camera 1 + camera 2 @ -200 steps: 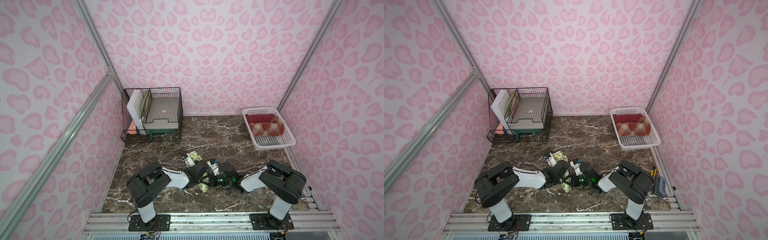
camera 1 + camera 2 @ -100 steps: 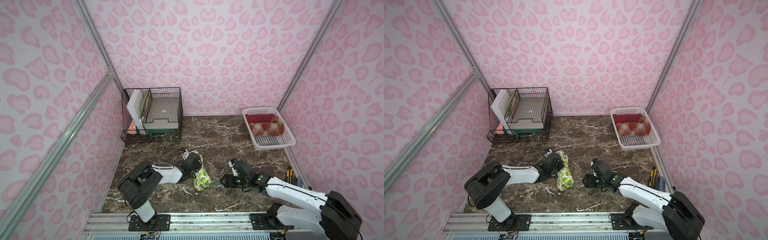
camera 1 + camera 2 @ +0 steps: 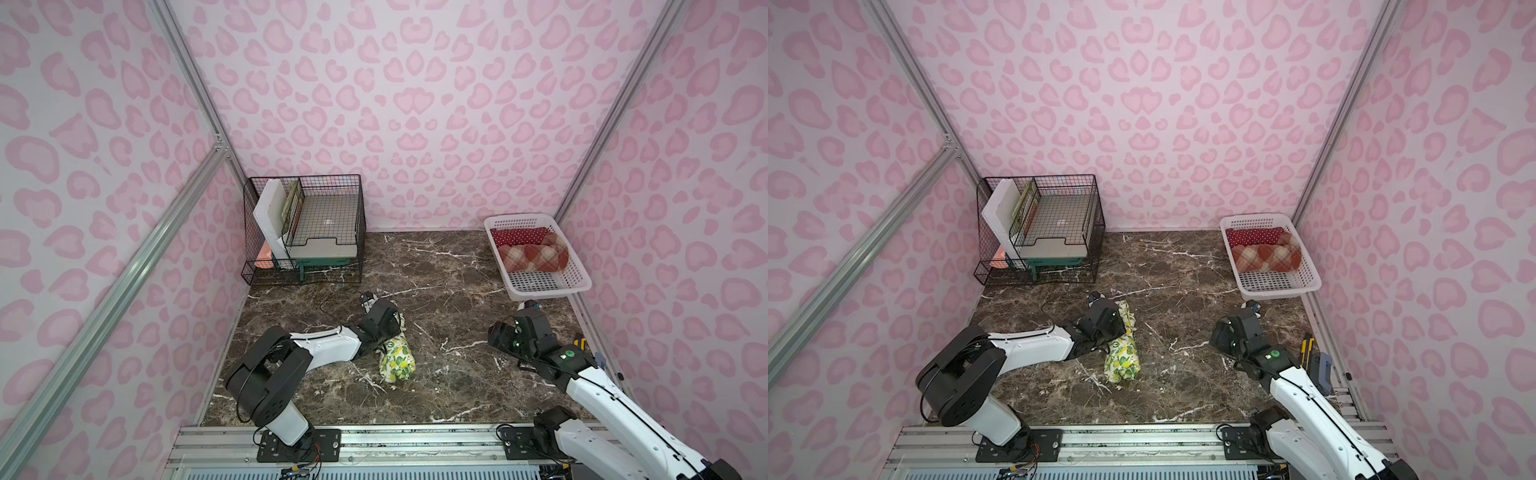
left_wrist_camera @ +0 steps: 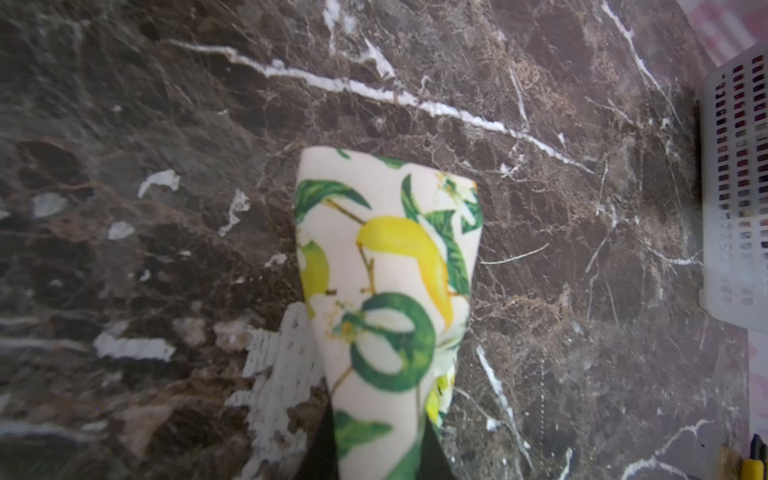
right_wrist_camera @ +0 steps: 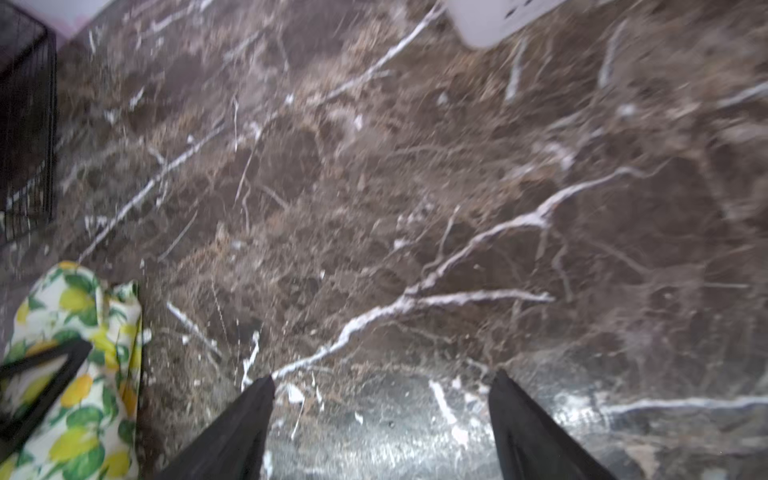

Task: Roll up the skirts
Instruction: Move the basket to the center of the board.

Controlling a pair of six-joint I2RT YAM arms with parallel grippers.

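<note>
Lemon skirt [image 3: 397,359] rolled, pinched in L tool [image 4: 378,422].

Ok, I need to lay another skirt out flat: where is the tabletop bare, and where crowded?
Bare: the marble between the wire rack and white basket; the patch between the lemon skirt and right arm; the near strip along the rail. Crowded: around the lemon skirt, where the left arm lies, and the basket's far end.

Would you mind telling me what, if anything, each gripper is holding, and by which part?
Left gripper clamps the rolled lemon skirt roughly mid-length, across its width; right gripper is open, holding nothing.
</note>
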